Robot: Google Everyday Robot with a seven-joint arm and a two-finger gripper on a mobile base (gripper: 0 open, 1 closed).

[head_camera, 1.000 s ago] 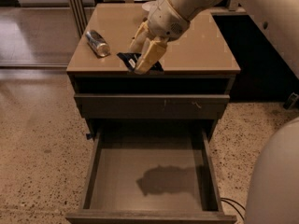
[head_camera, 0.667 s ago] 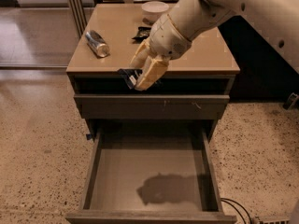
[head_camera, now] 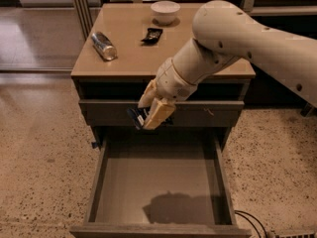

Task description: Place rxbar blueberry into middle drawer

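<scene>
My gripper (head_camera: 148,114) is shut on the rxbar blueberry (head_camera: 136,117), a dark navy bar with white lettering that sticks out to the left between the pale fingers (head_camera: 159,114). It hangs in front of the cabinet, above the back edge of the open middle drawer (head_camera: 158,182). The drawer is pulled fully out; its wide grey-brown tray holds nothing but the arm's shadow. The bar does not touch the drawer.
On the cabinet top (head_camera: 133,58) lie a silver can (head_camera: 103,45) on its side, a small black packet (head_camera: 152,34) and a white bowl (head_camera: 165,11). A closed drawer front (head_camera: 218,114) with pale scratches sits above the open one. A cable (head_camera: 252,223) lies at bottom right.
The gripper has carried the bar off the cabinet top, forward and down past the top edge, to in front of the closed drawer front above the open drawer.
</scene>
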